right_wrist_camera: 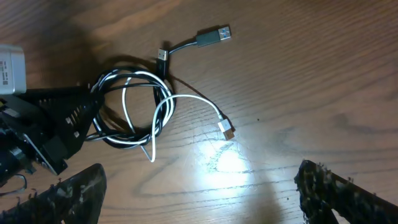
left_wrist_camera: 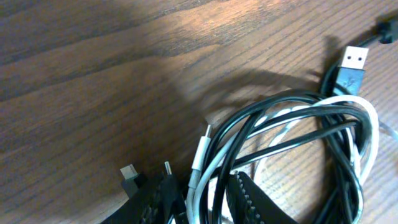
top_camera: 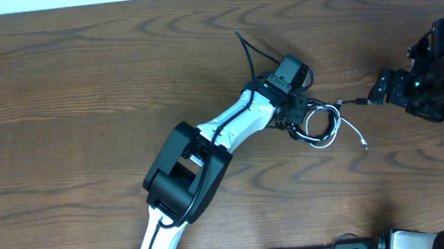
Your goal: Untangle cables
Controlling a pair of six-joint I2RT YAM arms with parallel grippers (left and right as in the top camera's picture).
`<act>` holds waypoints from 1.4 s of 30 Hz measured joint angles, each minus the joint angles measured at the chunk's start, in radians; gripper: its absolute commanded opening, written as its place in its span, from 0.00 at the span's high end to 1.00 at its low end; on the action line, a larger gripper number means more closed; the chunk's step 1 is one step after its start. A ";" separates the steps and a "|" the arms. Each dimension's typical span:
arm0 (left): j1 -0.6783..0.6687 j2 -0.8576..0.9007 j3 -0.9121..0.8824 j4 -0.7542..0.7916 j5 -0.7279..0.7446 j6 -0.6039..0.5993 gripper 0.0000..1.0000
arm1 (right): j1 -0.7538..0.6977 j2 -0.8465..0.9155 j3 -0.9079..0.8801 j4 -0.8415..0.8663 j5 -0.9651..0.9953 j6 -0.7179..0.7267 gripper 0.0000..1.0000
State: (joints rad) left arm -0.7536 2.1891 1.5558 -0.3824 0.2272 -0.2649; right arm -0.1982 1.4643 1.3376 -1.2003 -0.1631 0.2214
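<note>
Barely started: the cables [top_camera: 320, 125], black and white, lie coiled together right at the left gripper [left_wrist_camera: 202, 186], its jaws part open around the strands. The right gripper [top_camera: 376, 93] gapes empty, with plugs just ahead. All the separating is left to do.

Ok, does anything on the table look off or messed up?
The black cable and white cable are looped through each other in one tangled coil at the left gripper, plugs sticking out. Nothing looks damaged or spilled.
</note>
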 measured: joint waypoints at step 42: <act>0.194 -0.542 0.022 -0.370 0.116 -0.077 0.93 | 0.146 0.000 0.000 0.363 -0.761 -0.093 0.26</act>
State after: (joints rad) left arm -0.5594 1.6474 1.5780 -0.7525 0.3431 -0.3424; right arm -0.0521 1.4643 1.3376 -0.8371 -0.9241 0.1280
